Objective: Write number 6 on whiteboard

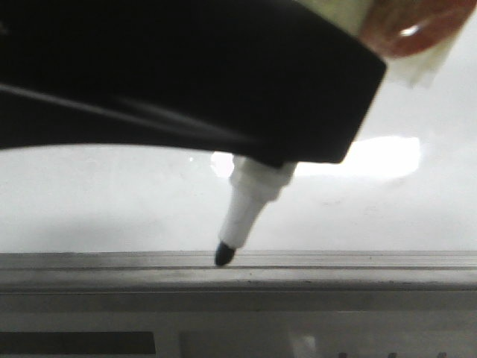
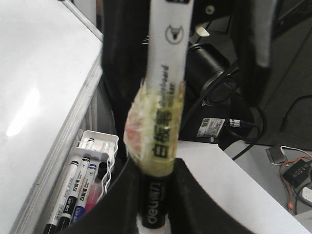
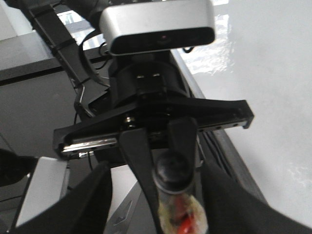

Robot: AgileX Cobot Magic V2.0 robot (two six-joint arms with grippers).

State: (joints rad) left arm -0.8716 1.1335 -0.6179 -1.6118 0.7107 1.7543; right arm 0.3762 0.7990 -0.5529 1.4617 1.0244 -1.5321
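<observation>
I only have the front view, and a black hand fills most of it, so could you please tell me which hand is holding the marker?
Observer: The left hand clamps the marker; its wrist view shows the barrel pinched in it.
Operator: Thank you. Is a spare pen nearby?
Observer: Yes, spare markers lie in a white tray beside the edge of the whiteboard.
Operator: And the other hand?
Observer: The right hand is open and holds nothing; its camera faces the left one.

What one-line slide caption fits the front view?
Black-tipped marker held over the whiteboard, its tip at the grey frame; no number drawn yet.
</observation>
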